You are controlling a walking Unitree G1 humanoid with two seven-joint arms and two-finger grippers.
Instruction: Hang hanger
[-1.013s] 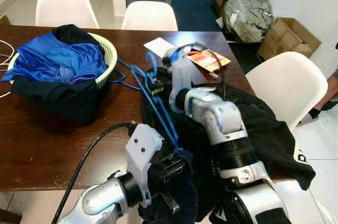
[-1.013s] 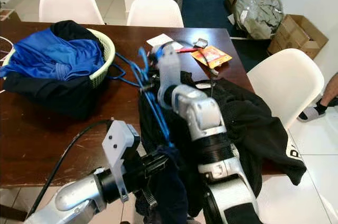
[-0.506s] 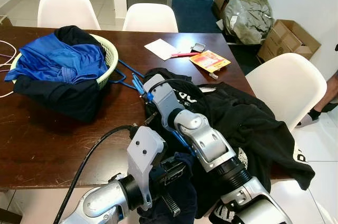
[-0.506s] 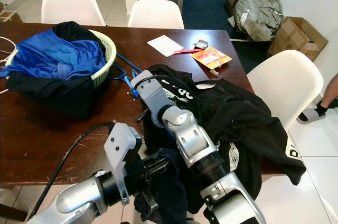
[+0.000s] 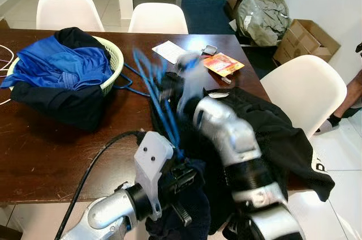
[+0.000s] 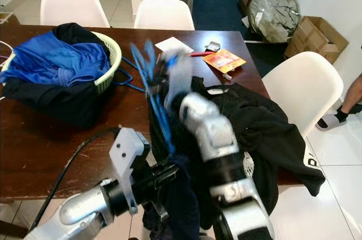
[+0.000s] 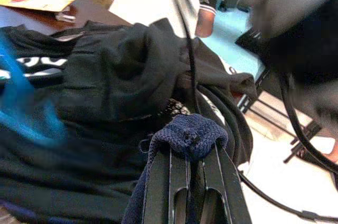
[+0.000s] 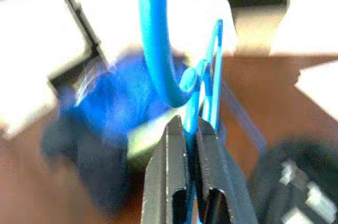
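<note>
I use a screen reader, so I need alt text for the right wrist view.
The right tool, its two black fingers closed, grips a bright blue hanger just below its curved hook. Behind it, blurred, are blue clothes and the brown table.

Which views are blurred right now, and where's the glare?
Left eye view: right arm and blue hanger smeared, table glare by the paper. Right wrist view: background blurred, right gripper fairly sharp. Left wrist view: blue smear at one edge, left gripper sharp.
</note>
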